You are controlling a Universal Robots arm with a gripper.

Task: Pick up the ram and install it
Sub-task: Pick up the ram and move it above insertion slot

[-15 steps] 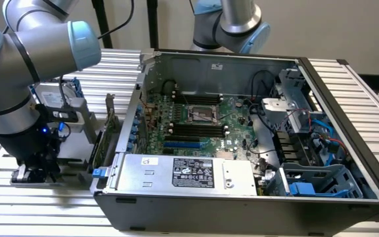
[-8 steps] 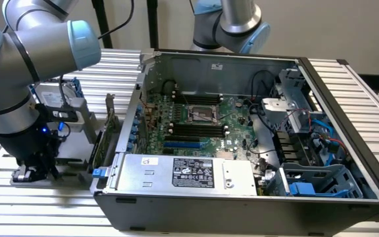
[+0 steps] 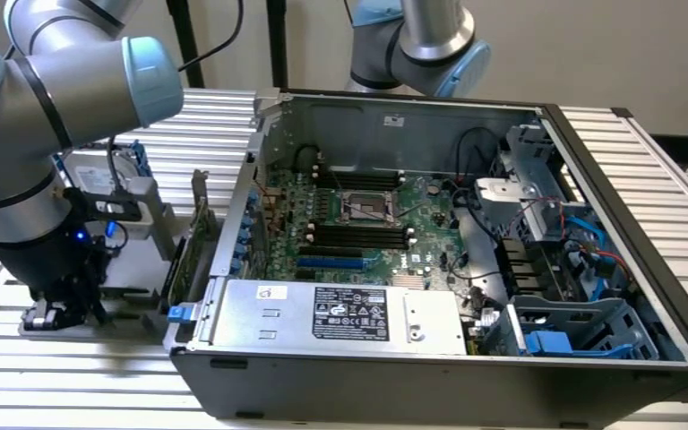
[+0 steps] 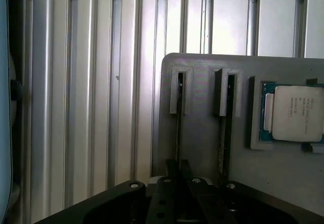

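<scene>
The gripper (image 4: pixel 179 169) pinches the upper edge of the ram (image 4: pixel 178 125), which stands on edge in a slot of the grey holder (image 4: pixel 202 138); light, stiff, likely fragile, it wants holding by its flat faces near mid-length

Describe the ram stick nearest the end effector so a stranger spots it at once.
Start at the grey tray on the slatted table, beside the open computer case. Two raised slots there each hold a thin dark stick on edge. The ram is the stick in line with the end effector, in the slot farther from the square silver processor.
</scene>
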